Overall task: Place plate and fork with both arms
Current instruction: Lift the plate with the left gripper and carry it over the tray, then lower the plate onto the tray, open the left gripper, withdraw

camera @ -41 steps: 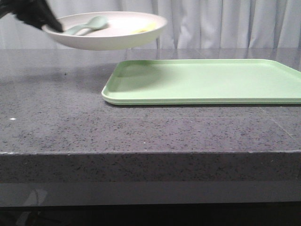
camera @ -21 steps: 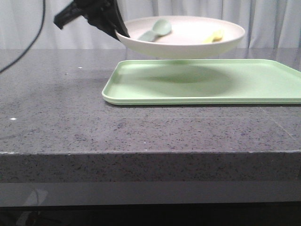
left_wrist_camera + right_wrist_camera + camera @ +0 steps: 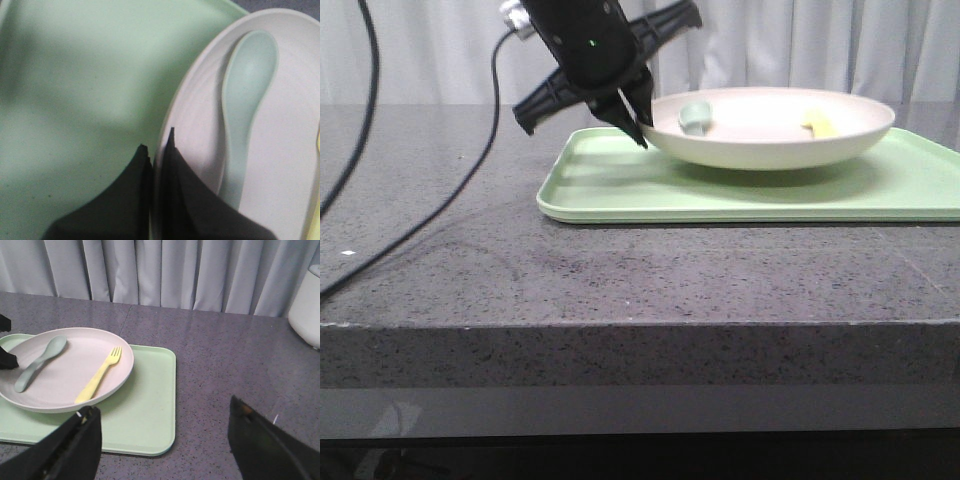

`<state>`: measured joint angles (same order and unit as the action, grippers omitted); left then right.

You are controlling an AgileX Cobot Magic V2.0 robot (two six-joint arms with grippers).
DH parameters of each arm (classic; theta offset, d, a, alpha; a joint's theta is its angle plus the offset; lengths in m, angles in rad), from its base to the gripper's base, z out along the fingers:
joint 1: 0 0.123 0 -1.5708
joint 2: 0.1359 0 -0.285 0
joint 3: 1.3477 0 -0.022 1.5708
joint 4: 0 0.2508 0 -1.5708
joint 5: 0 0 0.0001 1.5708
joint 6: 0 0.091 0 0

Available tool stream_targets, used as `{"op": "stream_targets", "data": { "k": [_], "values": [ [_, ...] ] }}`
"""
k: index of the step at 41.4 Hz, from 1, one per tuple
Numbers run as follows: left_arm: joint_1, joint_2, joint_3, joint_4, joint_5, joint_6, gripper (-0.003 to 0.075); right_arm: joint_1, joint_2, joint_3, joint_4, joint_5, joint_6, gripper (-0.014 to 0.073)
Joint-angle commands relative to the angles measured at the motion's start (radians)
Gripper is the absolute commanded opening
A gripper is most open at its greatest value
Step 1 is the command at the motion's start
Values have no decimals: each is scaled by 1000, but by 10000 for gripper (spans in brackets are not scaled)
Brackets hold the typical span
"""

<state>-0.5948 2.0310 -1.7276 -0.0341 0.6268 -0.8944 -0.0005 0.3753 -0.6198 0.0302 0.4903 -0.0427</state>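
Observation:
The off-white plate point(image 3: 770, 130) sits low over the light-green tray point(image 3: 620, 190), its left rim pinched by my left gripper point(image 3: 638, 128). In the left wrist view the gripper point(image 3: 159, 140) is shut on the plate's rim point(image 3: 172, 115), one finger inside, one outside. The yellow fork point(image 3: 99, 376) lies in the plate point(image 3: 70, 385), on its right side in the front view point(image 3: 819, 124), next to a pale grey-green spoon point(image 3: 37, 364). My right gripper point(image 3: 162, 412) is open and empty, above the table near the tray's end, and does not show in the front view.
The tray point(image 3: 150, 410) lies on a dark speckled stone table point(image 3: 620, 280). Black cables point(image 3: 365, 90) hang at the left. A white appliance point(image 3: 306, 310) stands at the table's far side. Grey curtains close the back.
My left gripper has carried the plate rightward and down, from high at the left to low over the tray. The spoon and fork stayed in the plate.

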Motion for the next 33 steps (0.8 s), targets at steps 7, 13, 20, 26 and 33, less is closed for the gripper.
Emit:
{"op": "stream_targets", "data": {
  "k": [7, 13, 20, 26, 33],
  "values": [
    [-35, -38, -37, 34, -62, -51, -20, -6, 15, -32, -12, -75, -7, 550],
    [-35, -38, -37, 34, -37, -51, -11, -6, 15, -32, -12, -75, -7, 550],
    [-35, -38, -37, 34, -38, -51, 139, -6, 15, -32, -12, -75, -7, 550],
    [-35, -40, -37, 34, -42, -40, 306, -6, 15, -32, -12, -75, -7, 550],
    [-43, -85, -37, 34, -24, 117, 374, -6, 15, -32, -12, -77, -7, 550]
  ]
}}
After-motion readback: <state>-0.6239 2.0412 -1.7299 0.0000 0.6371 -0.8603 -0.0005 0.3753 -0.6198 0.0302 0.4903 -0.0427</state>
